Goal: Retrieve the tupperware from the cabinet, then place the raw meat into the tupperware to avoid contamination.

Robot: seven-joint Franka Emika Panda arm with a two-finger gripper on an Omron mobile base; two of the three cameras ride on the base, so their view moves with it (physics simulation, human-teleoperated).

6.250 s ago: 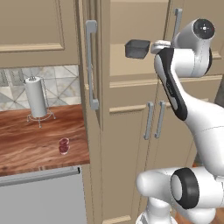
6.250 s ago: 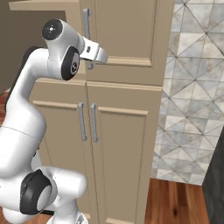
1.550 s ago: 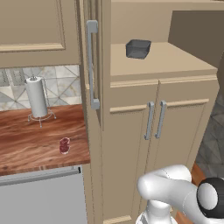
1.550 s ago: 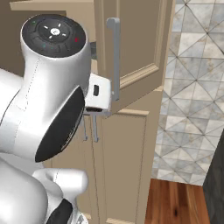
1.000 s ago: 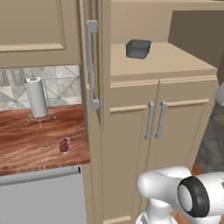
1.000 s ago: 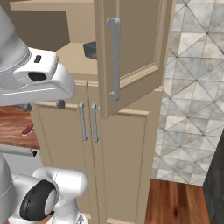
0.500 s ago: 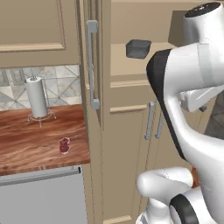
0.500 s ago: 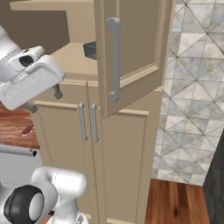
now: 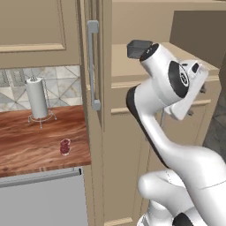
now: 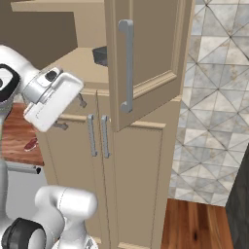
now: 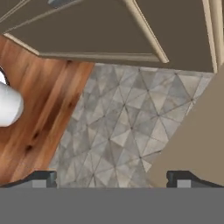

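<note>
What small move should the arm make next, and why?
Probably swing the tool up and toward the tupperware. The cabinet door already stands open, the container sits on the shelf untouched, and the tool, open and empty, is low in front of the lower doors, pointing away from the shelf.

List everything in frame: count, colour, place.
tupperware: 1, dark grey, on the open cabinet's shelf.
meat: 1, dark red, on the counter.
cabinet: 1, beige, upper door swung open, lower doors shut.
paper towel roll: 1, white, upright on its stand at the back of the counter.
counter: 1, brown wood, left of the cabinet.
end effector: 1, dark tips spread apart, holding nothing, aimed at the tiled wall.
</note>
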